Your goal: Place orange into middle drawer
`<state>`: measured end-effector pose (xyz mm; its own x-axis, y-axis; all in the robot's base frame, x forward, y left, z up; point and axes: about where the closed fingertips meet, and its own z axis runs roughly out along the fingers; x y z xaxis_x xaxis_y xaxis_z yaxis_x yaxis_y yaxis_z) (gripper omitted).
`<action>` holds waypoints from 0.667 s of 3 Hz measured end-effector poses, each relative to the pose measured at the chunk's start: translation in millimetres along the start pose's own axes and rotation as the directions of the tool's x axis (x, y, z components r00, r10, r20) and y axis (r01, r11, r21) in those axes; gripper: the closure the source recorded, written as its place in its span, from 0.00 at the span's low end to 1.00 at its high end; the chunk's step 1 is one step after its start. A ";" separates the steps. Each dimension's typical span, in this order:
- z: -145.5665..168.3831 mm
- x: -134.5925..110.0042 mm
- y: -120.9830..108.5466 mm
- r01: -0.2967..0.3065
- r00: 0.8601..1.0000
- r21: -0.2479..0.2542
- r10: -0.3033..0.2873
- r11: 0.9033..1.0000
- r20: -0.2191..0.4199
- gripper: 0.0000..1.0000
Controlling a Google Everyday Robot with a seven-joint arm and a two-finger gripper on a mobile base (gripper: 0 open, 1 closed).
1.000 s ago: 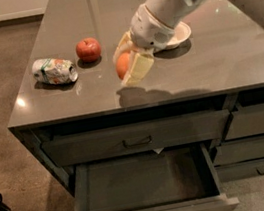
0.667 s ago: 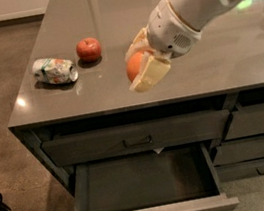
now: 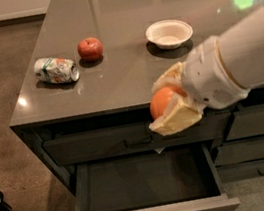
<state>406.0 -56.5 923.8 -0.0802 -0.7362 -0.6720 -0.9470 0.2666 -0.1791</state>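
Observation:
My gripper is shut on the orange, a round bright orange fruit held between two cream fingers. It hangs in the air past the counter's front edge, higher than the counter top and above the right half of the middle drawer. That drawer is pulled out wide, and its shallow dark tray holds nothing. Its front panel with a small bar handle sits at the bottom of the view. My white arm reaches in from the right.
On the grey counter lie a crushed can at the left, a red apple beside it, and a white bowl at the back right. Narrower closed drawers stand to the right. Brown floor lies to the left.
My gripper has carried the orange off the counter, forward to a spot over the open drawer. The white bowl behind it is now uncovered.

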 end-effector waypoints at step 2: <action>82.1 68.4 -18.3 -0.039 0.980 -0.066 0.051 0.997 0.191 1.00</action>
<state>443.4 -60.6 822.1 -0.0675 -0.5894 -0.8050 -0.9616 0.2535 -0.1049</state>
